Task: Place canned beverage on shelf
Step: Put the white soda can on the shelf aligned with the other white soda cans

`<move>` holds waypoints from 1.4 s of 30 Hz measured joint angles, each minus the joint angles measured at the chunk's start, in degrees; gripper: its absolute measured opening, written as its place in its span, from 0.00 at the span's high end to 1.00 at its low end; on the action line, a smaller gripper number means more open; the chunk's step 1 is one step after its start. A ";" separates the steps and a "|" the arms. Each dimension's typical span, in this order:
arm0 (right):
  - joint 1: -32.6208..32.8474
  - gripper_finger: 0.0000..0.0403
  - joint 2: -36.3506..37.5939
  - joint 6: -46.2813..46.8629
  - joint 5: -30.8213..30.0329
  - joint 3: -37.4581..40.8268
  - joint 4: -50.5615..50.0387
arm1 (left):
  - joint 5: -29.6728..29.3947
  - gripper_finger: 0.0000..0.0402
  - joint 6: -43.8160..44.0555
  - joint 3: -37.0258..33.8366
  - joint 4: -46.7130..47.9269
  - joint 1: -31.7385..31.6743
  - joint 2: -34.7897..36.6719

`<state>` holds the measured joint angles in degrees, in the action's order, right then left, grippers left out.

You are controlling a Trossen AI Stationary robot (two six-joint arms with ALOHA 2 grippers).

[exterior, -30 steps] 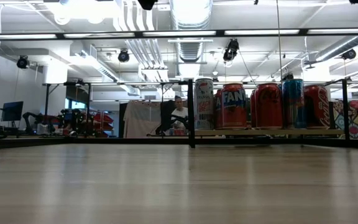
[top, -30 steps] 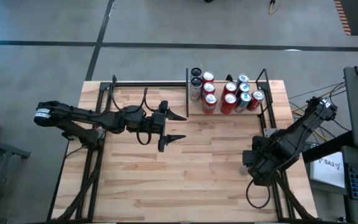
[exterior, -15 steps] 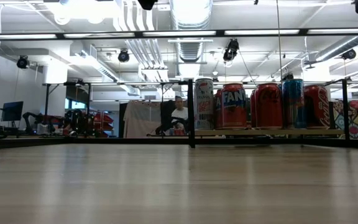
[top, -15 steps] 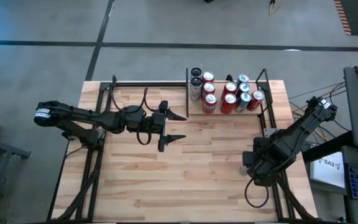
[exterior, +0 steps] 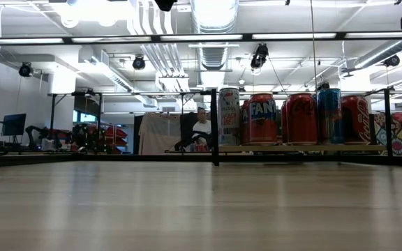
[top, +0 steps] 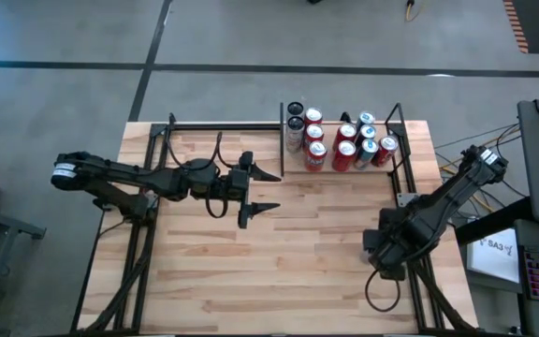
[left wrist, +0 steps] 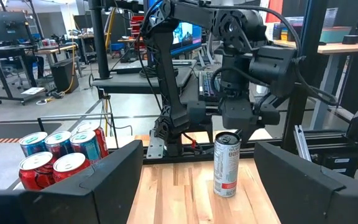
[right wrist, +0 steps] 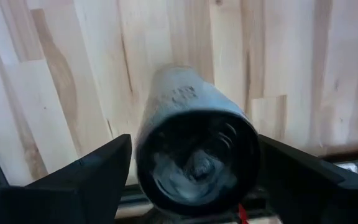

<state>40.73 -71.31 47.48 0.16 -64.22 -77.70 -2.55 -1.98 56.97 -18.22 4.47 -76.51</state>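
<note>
the right gripper (right wrist: 191,180) is hanging wide over the can (left wrist: 227,164); it should be dropping straight before squeezing.

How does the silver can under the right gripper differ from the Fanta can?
Colour: the silver can is silver-white, while the Fanta can is red.
Place: the silver can stands alone on the bare tabletop; the Fanta can stands on the shelf among other cans.
Gripper: the open right gripper is over the silver can; none is near the Fanta can.
Both stand upright.
</note>
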 joint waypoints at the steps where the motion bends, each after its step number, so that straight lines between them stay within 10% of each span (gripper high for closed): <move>1: 0.00 0.20 0.00 0.00 0.00 0.47 1.01 | 0.01 0.27 0.00 0.00 0.01 0.00 0.00; 15: -1.24 0.40 0.00 1.78 2.15 1.03 2.83 | 0.02 0.27 -0.06 0.00 0.00 0.00 0.00; 42: -26.16 0.38 -0.02 -6.81 0.89 -8.78 3.51 | 0.02 0.27 -5.46 0.04 6.28 -0.02 1.51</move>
<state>14.57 -71.33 40.67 1.04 -73.00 -74.19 -2.52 -7.44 57.01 -11.94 4.45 -75.00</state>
